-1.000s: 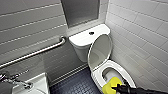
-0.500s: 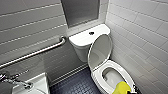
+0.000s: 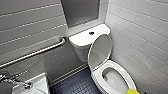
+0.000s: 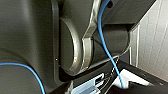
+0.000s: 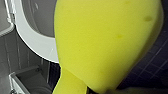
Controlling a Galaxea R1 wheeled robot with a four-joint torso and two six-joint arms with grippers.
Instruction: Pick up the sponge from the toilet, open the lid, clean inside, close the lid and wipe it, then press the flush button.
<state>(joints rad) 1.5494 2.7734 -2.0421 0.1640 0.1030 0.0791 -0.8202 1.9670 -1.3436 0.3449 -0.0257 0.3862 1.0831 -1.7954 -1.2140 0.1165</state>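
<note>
right wrist view — sponge clenched at its waist by the right gripper, above dark floor beside the seat; lid raised.

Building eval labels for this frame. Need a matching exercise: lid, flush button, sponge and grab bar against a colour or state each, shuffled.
1. lid
2. flush button
3. sponge
4. grab bar

A. yellow
B. shiny metal
C. white, raised upright
D. small, dark, round

Pairs: 1-C, 2-D, 3-A, 4-B.
</note>
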